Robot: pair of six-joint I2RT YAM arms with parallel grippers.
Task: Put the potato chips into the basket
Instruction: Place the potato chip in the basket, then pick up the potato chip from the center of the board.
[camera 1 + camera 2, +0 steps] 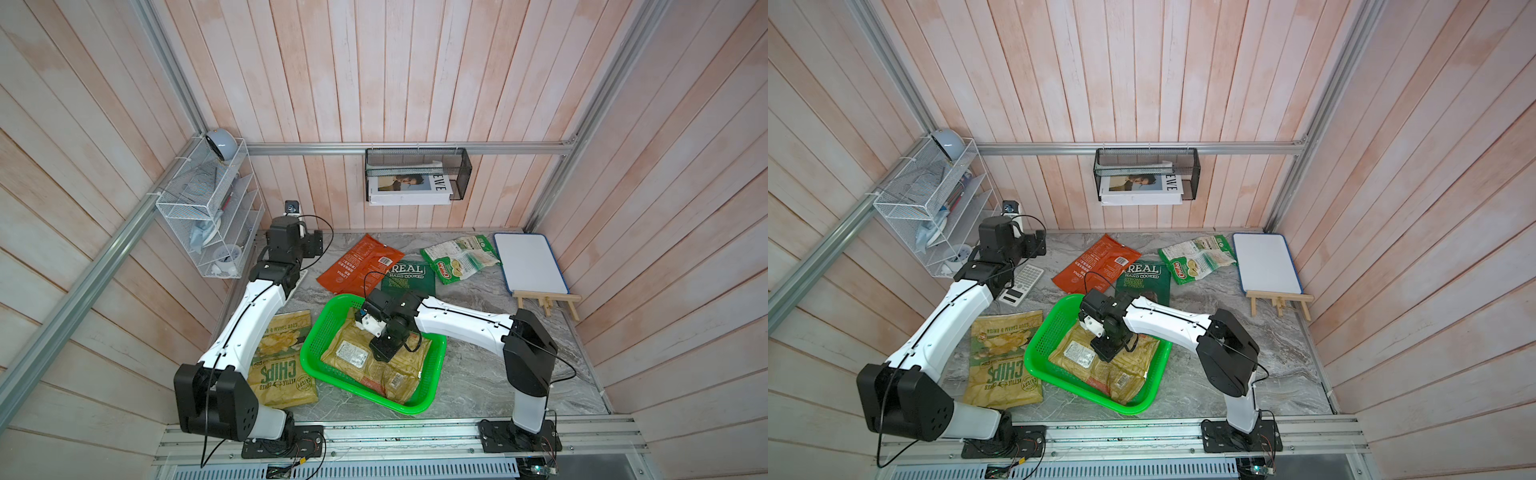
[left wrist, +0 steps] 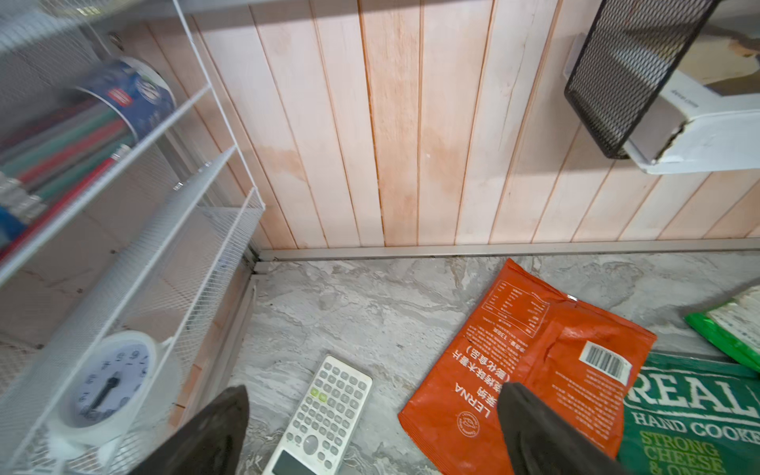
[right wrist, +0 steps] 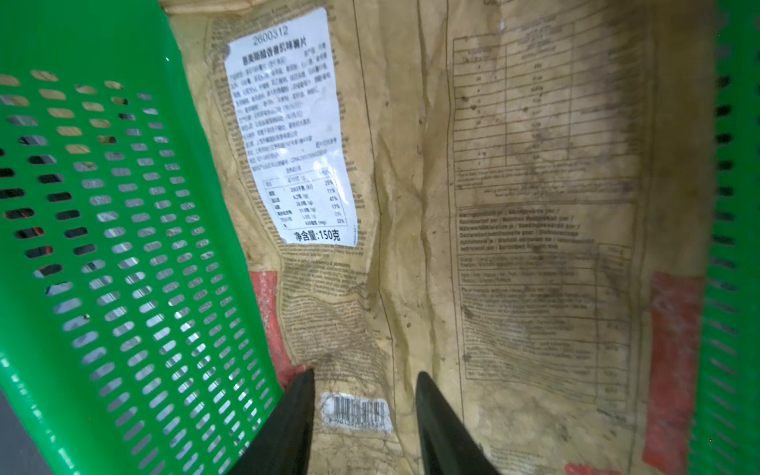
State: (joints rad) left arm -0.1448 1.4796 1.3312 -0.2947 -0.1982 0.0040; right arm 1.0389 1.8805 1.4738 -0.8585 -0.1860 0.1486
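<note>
Chip bag in basket, partly under right claw

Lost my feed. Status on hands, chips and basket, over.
Left hand open, empty. Right hand open above tan bag lying in basket. CHIPS, orange, REAL, white-green bags outside, on table. Nothing in the way.

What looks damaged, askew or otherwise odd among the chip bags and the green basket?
The tan-yellow chip bag in the green basket looks worn: heavily creased, with dark smudges over its printed back. The basket sits askew to the front edge of the table. Nothing appears spilled.
</note>
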